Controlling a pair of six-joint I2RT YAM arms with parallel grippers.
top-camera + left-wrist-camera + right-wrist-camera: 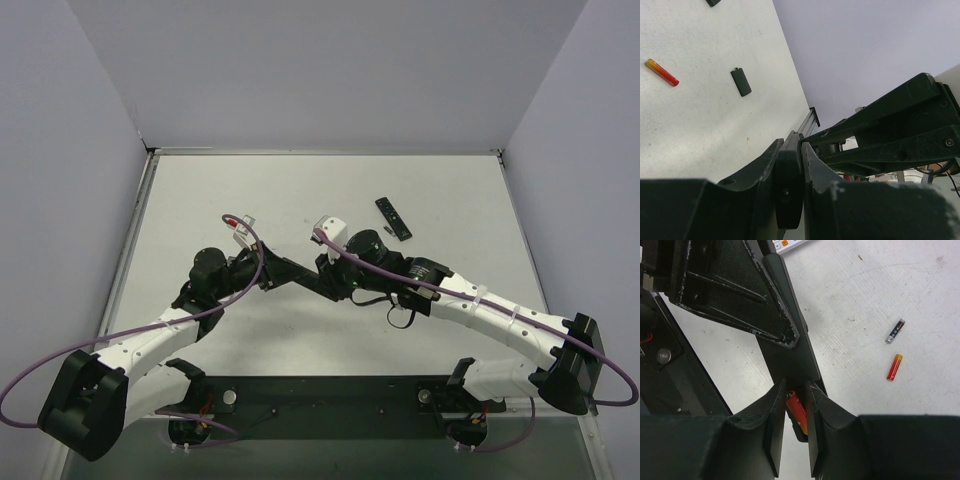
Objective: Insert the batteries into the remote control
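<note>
Both arms met over the middle of the table (200, 200).
My left gripper (792, 145) was clamped tight on the black remote (790, 362). My right gripper (795, 388) pinched a red battery (796, 407) at the remote's end. Further right, a grey battery (895, 331) and a second red battery (894, 367) lay loose on the tabletop.

The remote control (792, 362), a slim black bar, hangs tilted above the table (865, 300). A red battery (796, 407) with an orange end sits at its near end, in the dark bay. A second red battery (894, 366) and a dark grey battery (895, 331) lie loose on the table, near each other but not touching.
</note>
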